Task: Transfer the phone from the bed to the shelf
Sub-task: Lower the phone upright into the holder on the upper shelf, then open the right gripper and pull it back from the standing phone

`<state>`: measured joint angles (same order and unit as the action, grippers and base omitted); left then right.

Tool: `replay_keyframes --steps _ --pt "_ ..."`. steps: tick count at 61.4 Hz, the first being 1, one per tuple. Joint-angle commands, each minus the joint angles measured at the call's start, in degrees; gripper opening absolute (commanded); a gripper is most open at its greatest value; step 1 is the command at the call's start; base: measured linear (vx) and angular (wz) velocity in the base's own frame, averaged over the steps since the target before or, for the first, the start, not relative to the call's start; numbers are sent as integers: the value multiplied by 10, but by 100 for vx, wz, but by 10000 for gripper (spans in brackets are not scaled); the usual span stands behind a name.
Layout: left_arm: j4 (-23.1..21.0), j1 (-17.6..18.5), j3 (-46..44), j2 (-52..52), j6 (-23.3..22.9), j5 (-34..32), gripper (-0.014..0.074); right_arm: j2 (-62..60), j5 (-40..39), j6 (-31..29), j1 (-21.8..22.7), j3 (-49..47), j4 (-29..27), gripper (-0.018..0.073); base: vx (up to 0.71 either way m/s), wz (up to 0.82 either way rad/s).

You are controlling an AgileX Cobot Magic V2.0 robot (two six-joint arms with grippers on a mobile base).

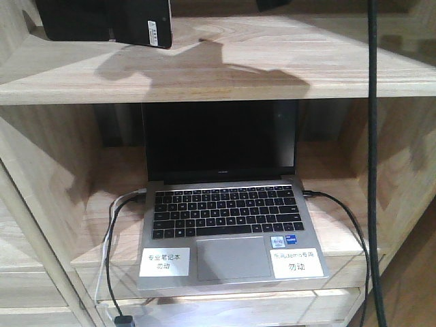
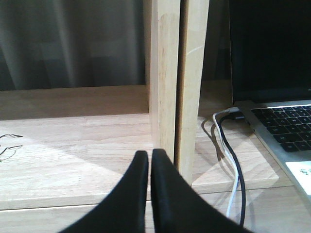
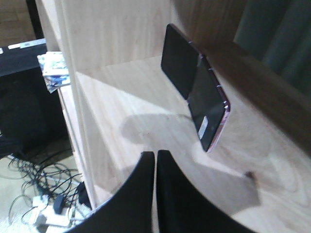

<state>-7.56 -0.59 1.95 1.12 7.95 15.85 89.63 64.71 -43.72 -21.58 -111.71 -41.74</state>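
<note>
One phone (image 3: 195, 106), one laptop (image 1: 228, 204).

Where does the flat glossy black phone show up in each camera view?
Front-facing: black phone at top left, on the pale wooden shelf's upper board.
Left wrist: not in view.
Right wrist: phone right of centre, on the board.
Shared landmark: the shelf's pale boards.

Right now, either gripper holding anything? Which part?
Nothing held. Left gripper and right gripper are both shut and empty; the phone rests on the shelf.
</note>
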Motion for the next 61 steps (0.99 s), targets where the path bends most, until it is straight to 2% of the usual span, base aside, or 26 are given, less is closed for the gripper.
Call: replay_keyframes --steps 1,11,25,42,61 --pt "-4 2 1 3 -2 -42 1 -22 -6 0 3 -15 -23 -4 0 0" --pt "-4 2 1 3 -2 -42 1 -22 37 0 3 -15 -23 -4 0 0" --pt "-4 2 1 3 -2 -42 1 -22 56 0 3 -15 -23 -4 0 0" --pt "-4 2 1 3 -2 -42 1 -22 55 0 3 -15 -24 -4 0 0" --pt "-4 2 1 3 -2 -42 1 -22 2 0 3 -15 -34 -4 0 0"
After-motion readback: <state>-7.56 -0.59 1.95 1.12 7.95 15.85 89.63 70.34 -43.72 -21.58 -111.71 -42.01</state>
